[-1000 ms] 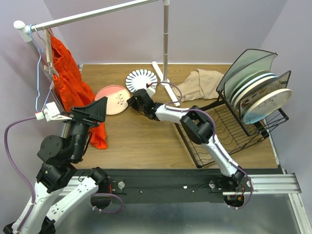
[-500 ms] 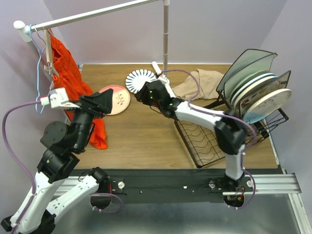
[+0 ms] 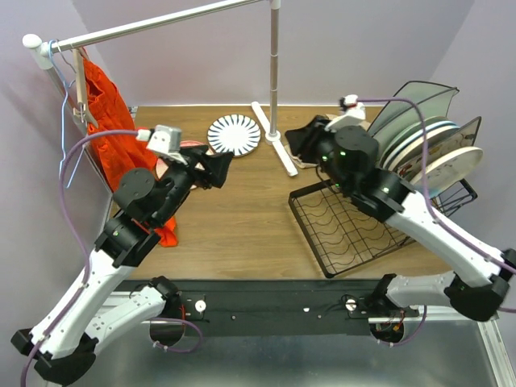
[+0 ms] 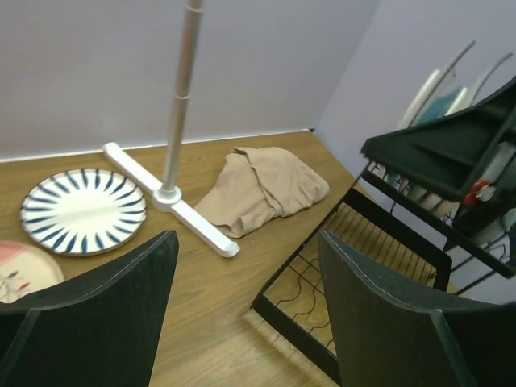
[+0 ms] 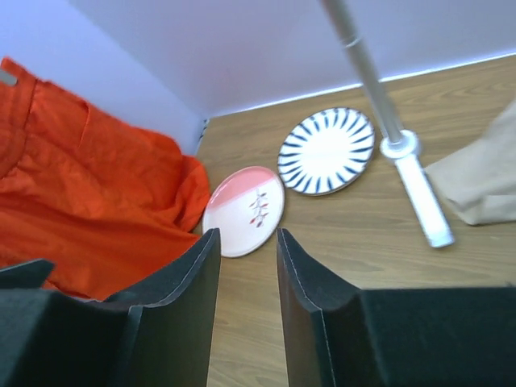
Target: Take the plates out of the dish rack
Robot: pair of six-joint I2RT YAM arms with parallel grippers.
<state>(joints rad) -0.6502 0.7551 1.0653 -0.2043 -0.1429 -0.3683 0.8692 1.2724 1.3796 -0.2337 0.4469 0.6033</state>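
The black wire dish rack [image 3: 348, 230] stands at the right, with several plates [image 3: 427, 153] upright in its slotted section. A white plate with dark stripes [image 3: 235, 134] lies flat at the back of the table and also shows in the left wrist view [image 4: 83, 210] and the right wrist view [image 5: 326, 151]. A pink plate [image 5: 243, 211] lies flat beside it, mostly hidden under my left arm in the top view. My left gripper [image 3: 213, 169] is wide open and empty above the table's left middle. My right gripper [image 3: 297, 142] is raised by the rack's back left corner, jaws a little apart and empty.
A white clothes rail stands on a base [image 3: 274, 143] at the back middle, with its pole [image 3: 274, 64] rising. An orange garment [image 3: 113, 129] hangs at the left. A beige cloth [image 4: 262, 189] lies between the rail base and the rack.
My right gripper has pulled away from the pink plate, rising and moving right to the rack. My left arm has swung right over the pink plate.
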